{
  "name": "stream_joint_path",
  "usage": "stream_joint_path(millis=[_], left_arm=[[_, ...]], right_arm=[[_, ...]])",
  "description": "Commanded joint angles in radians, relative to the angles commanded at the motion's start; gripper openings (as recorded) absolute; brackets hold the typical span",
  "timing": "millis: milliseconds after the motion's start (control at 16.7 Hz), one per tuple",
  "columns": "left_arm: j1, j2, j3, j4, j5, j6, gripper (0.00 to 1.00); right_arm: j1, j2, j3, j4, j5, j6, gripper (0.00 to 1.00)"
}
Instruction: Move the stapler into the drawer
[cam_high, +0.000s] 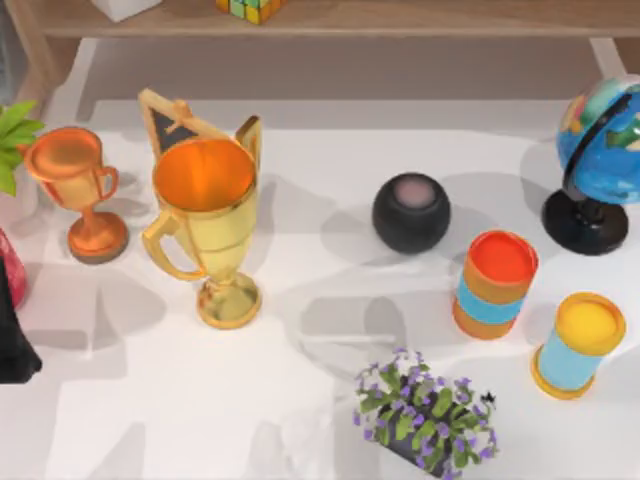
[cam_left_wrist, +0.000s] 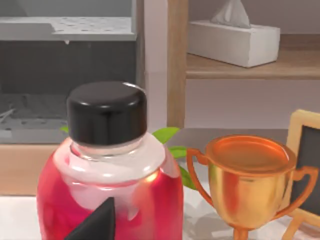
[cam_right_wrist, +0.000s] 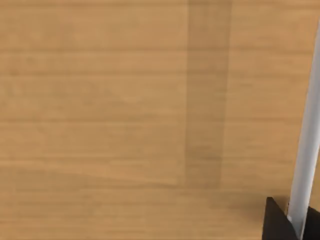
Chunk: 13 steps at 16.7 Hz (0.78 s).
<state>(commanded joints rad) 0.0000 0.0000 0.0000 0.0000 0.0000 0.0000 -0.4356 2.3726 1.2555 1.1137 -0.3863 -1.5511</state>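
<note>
Left gripper (cam_high: 14, 345) sits at the table's (cam_high: 200, 400) far left edge, just beside a red bottle (cam_high: 8, 268). In the left wrist view its black tip (cam_left_wrist: 95, 224) is close up against that bottle, which has red fill and a black cap (cam_left_wrist: 107, 112). Released or clenched: cannot tell.

Right gripper (cam_right_wrist: 299, 227): black parts sit on both sides of a pale grey bar (cam_right_wrist: 306, 150), against a wooden panel (cam_right_wrist: 100, 100) with a darker vertical band. Whether it is clamped on the bar cannot be told.

Where the stapler lies cannot be told from these views, and the same goes for the drawer.

On the white table, left side: a copper trophy (cam_high: 80, 190), upright, and a larger gold trophy (cam_high: 205, 225), upright, with a small wood-framed blackboard (cam_high: 165, 125) right behind it. Green leaves (cam_high: 12, 135) are at the left edge.

Middle: a black round speaker (cam_high: 411, 212).

Right side: a globe (cam_high: 605, 140) on a black stand, an orange-lidded can (cam_high: 495, 285) with a blue band, and a yellow-lidded can (cam_high: 578, 345) near it, the two apart.

Front: a pot of purple flowers (cam_high: 425, 415).

On the wooden shelf (cam_high: 400, 20) at the back: a colour puzzle cube (cam_high: 250, 8). The left wrist view also shows a white tissue box (cam_left_wrist: 235, 41) on the shelf.
</note>
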Motion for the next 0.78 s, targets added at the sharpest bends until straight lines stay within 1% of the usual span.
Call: stream_joint_path(millis=[120, 780], left_arm=[[0.0, 0.0, 0.0, 0.0, 0.0, 0.0, 1.0], [0.0, 0.0, 0.0, 0.0, 0.0, 0.0, 1.0]], right_arm=[[0.0, 0.0, 0.0, 0.0, 0.0, 0.0, 0.0], [0.0, 0.0, 0.0, 0.0, 0.0, 0.0, 0.83]])
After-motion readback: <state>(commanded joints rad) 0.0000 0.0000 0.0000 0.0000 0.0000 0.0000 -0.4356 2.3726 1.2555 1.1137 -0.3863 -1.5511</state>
